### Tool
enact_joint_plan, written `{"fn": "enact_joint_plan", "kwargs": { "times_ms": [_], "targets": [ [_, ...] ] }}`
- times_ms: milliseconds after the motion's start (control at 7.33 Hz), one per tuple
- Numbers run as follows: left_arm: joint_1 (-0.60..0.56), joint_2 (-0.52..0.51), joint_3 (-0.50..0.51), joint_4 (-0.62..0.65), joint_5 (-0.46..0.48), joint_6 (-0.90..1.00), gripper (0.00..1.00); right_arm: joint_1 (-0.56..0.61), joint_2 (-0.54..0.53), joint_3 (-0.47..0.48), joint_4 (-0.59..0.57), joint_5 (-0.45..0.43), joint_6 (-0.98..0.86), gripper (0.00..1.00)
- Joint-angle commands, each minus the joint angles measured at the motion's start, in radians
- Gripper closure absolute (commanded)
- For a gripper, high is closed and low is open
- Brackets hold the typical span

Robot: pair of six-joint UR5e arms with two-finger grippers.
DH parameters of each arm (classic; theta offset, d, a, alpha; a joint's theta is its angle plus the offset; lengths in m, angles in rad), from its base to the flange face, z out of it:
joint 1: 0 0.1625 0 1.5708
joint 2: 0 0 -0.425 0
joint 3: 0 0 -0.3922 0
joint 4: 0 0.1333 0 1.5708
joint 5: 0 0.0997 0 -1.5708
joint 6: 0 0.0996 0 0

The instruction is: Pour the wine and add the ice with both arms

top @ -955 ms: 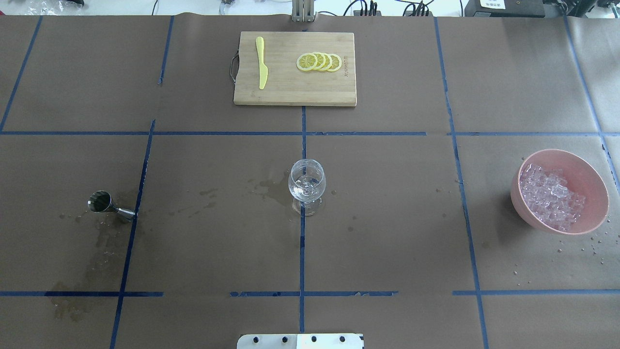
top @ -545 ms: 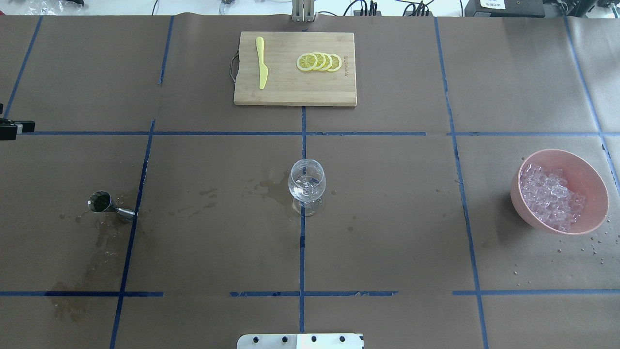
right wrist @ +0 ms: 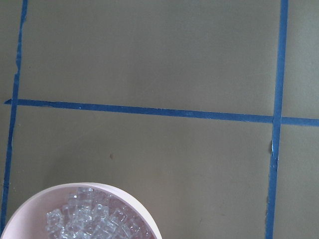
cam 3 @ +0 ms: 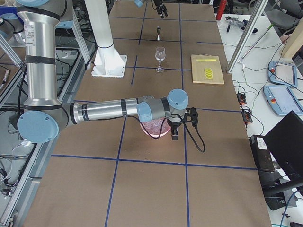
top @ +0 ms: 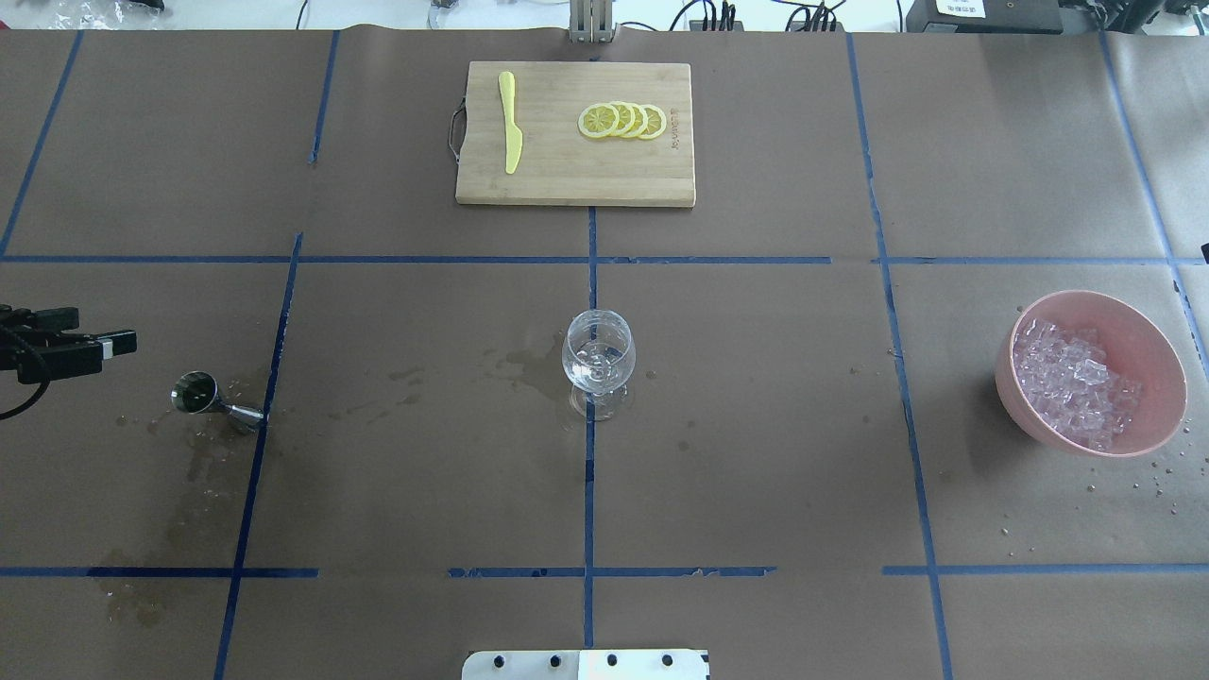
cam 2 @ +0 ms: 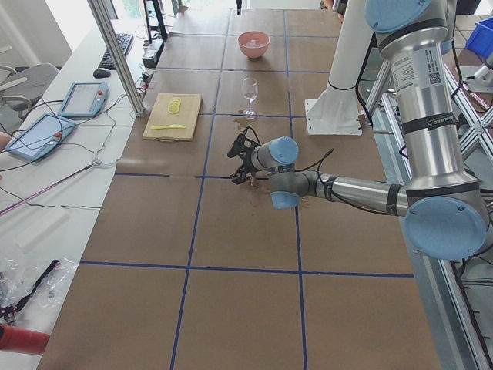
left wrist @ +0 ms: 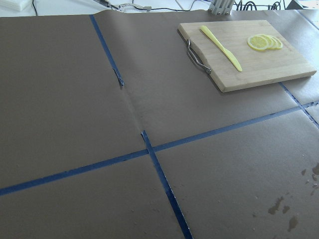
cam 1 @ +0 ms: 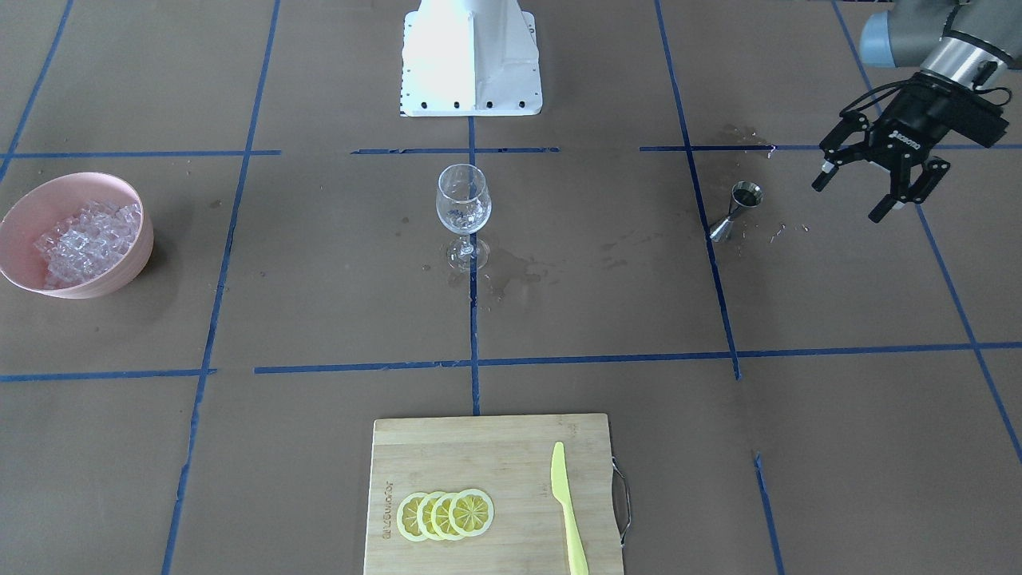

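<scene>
A clear wine glass (top: 598, 359) stands upright at the table's middle; it also shows in the front view (cam 1: 462, 204). A small steel jigger (top: 203, 397) stands on wet stains at the left. My left gripper (cam 1: 848, 200) is open and empty, in the air just left of the jigger (cam 1: 738, 209); it enters the overhead view (top: 104, 331) at the left edge. The ice (top: 1072, 382) fills a pink bowl (top: 1138, 316) at the right. My right gripper (cam 3: 174, 135) hangs by the bowl (cam 3: 154, 128); it is open. The right wrist view shows the ice (right wrist: 94, 221).
A bamboo cutting board (top: 576, 179) lies at the far middle with lemon slices (top: 623, 121) and a yellow plastic knife (top: 510, 123). Blue tape lines cross the brown paper. Small ice bits lie near the bowl. The white robot base (cam 1: 471, 56) stands at the near edge.
My left gripper came into the overhead view from the left edge and moved nearer and rightward, toward the jigger. The glass, jigger and bowl have not moved.
</scene>
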Motion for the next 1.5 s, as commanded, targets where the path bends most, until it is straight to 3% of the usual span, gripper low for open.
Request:
{"fn": "enact_joint_plan", "kwargs": {
  "times_ms": [0, 409, 545, 818, 955, 1091, 1364],
  "targets": [
    [0.232, 0.070, -0.069, -0.002, 0.254, -0.182, 0.05, -0.019, 0.001, 0.000, 0.000, 0.000, 0.000, 0.00],
    [0.454, 0.117, -0.069, -0.001, 0.548, -0.270, 0.01, -0.019, 0.003, 0.006, 0.000, 0.000, -0.002, 0.00],
    [0.567, 0.119, -0.068, 0.027, 0.703, -0.278, 0.01, -0.023, 0.003, 0.004, 0.000, 0.000, -0.003, 0.00],
    [0.667, 0.108, -0.063, 0.101, 0.846, -0.324, 0.01, -0.024, 0.003, 0.000, 0.000, 0.000, -0.005, 0.00],
    [0.704, 0.064, -0.062, 0.184, 0.935, -0.336, 0.01, -0.024, 0.001, 0.001, 0.000, 0.000, -0.003, 0.00],
    [0.711, 0.038, -0.037, 0.208, 0.960, -0.365, 0.01, -0.024, 0.001, 0.000, 0.000, 0.000, -0.005, 0.00],
    [0.722, -0.050, 0.085, 0.209, 1.115, -0.375, 0.01, -0.024, 0.001, 0.000, 0.000, 0.000, -0.003, 0.00]
  ]
}}
